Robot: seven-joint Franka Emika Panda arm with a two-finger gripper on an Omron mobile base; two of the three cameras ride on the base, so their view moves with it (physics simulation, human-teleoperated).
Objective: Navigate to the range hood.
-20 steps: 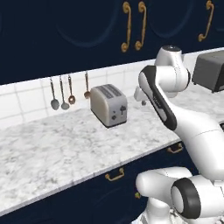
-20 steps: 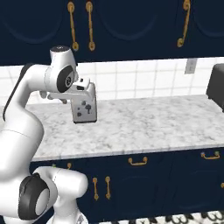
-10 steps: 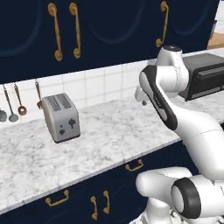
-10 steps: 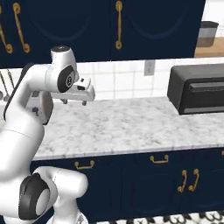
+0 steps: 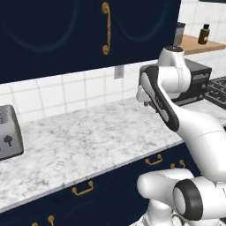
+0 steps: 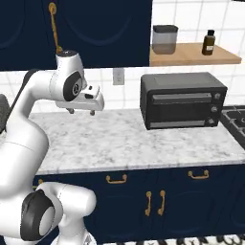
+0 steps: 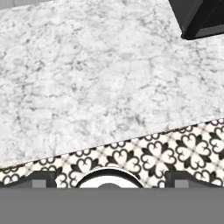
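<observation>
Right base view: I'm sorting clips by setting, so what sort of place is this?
A rendered home kitchen: a marble counter over navy cabinets with brass handles, a black toaster oven against white wall tiles, and the edge of a gas cooktop at right.

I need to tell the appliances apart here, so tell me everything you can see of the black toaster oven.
The toaster oven is a black, boxy appliance with a wide glass door, a bar handle across the top of the door and small knobs down its right side. It stands upright on the marble counter against the tiled wall, under a wooden shelf. Nothing touches it but the counter.
</observation>
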